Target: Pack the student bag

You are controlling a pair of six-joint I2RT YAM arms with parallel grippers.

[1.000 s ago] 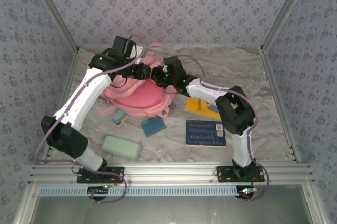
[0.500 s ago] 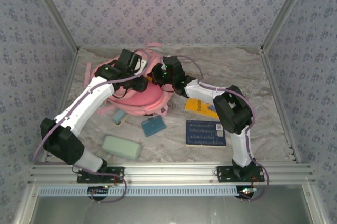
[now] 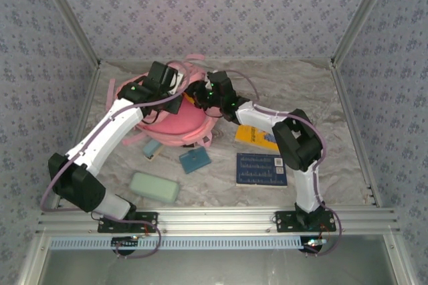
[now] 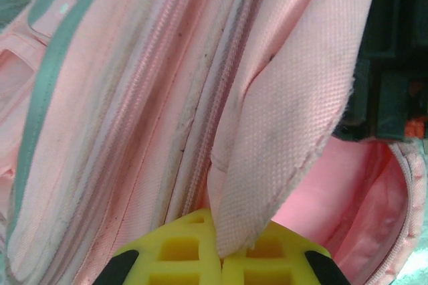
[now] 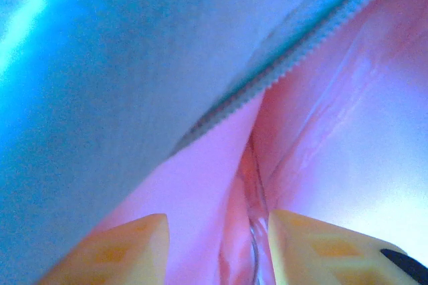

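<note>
at the student bag [image 3: 177, 122], left gripper [image 4: 221, 251] pinches its fabric (right gripper [image 5: 217, 231] fingers spread).

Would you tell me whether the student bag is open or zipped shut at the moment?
Open: the student bag gapes beside the flap pinched in the left gripper, showing pink lining.

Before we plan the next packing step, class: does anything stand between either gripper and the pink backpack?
Nothing visible does. The left gripper is shut on a flap of the student bag at its opening. The right gripper has its fingers on either side of a fold of the bag's pink lining, so both are already at the bag.
</note>
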